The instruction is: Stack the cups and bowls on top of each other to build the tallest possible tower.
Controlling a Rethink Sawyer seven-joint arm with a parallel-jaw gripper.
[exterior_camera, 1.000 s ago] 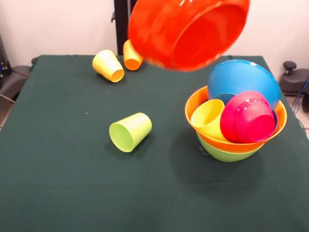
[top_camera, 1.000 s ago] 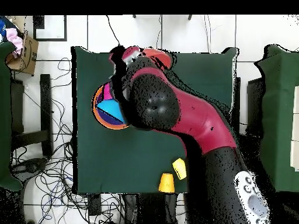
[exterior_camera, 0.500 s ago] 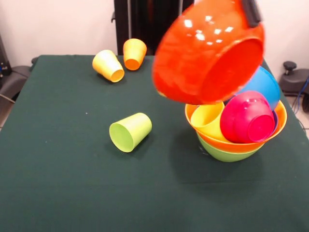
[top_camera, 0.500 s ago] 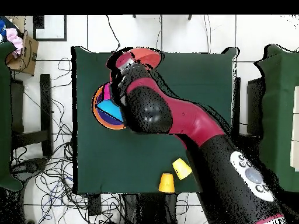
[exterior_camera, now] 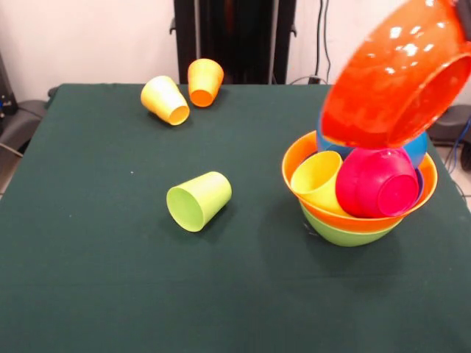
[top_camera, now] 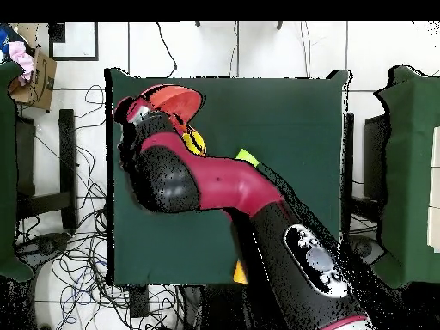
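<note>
Three loose cups lie on the table (exterior_camera: 88,279): nearest us a lime cup (exterior_camera: 199,201) on its side, then a yellow cup (exterior_camera: 165,100) and an orange cup (exterior_camera: 204,81) far back. At right we see the tower (exterior_camera: 358,197): a green bowl (exterior_camera: 343,233), an orange bowl (exterior_camera: 313,151) holding another cup and a magenta bowl (exterior_camera: 377,182). A red-orange bowl (exterior_camera: 397,77) hangs tilted above it. The gripper's jaws are closed on its rim.
</note>
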